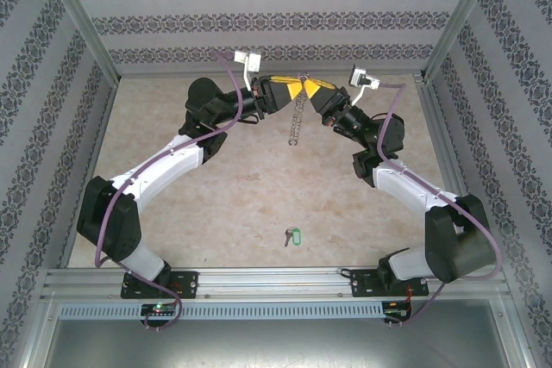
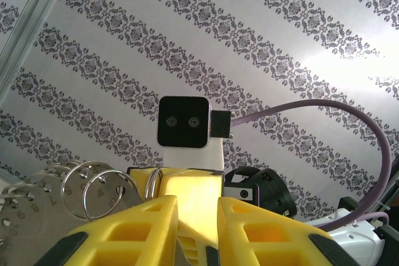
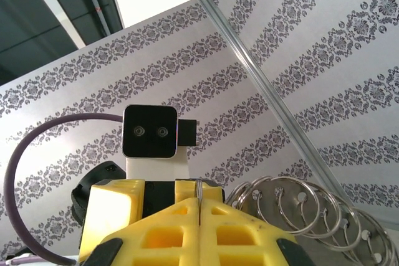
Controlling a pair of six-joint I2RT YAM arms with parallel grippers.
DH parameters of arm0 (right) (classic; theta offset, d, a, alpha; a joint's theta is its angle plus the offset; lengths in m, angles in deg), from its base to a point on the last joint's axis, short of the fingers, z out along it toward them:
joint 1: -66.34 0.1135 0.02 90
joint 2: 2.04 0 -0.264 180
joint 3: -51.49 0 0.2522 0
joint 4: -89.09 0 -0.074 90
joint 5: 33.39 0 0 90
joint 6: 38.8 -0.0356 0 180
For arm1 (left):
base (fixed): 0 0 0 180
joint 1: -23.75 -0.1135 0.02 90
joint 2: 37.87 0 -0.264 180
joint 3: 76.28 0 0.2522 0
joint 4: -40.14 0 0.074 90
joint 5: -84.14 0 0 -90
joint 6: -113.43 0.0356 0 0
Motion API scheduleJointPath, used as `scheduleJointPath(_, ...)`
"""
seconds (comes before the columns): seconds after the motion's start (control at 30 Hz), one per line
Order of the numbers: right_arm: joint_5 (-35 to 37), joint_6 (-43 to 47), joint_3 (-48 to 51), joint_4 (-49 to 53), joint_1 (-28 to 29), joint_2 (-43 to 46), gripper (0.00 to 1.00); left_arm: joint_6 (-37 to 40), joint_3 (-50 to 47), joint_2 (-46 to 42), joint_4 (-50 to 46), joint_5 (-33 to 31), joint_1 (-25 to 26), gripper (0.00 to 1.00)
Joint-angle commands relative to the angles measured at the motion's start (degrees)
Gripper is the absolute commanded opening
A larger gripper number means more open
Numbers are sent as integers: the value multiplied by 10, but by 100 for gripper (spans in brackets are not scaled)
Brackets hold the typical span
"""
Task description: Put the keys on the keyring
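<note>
Since the keys [image 1: 291, 235] lie loose on the table [image 1: 216, 204], far below both sets of fingers, the step probably wants one gripper alone pinching the ring [image 1: 297, 122] firmly while the other goes down for them; a weak pinch would likely drop the floppy loop.

From above, both arms reach up and bend inward. The left gripper [image 1: 289, 89] and right gripper [image 1: 310, 89] meet tip to tip at the ring's top, and its pieces hang straight below the fingers.

On the left wrist, the left gripper [image 2: 196, 207] has its fingers a little apart, with ring [image 2: 93, 188] loops bunched just to their left. I cannot tell whether they pinch the wire.

On the right wrist, the right gripper [image 3: 198, 207] is pressed together on a thin wire of the ring [image 3: 293, 207], with loops fanning out to the fingers' right.
</note>
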Motion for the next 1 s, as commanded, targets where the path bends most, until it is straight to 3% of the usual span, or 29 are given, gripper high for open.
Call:
scheduleJointPath(0.0,2,1,-19,-49,8,3,0,16,7,-3,18,-11,9,24)
scheduleJointPath(0.33,7,1,-18,-49,7,-1,0,77,-19,-57,-43,-42,8,39)
scheduleJointPath(0.97,0,0,-20,-49,9,5,0,49,1,-15,-22,-30,9,40)
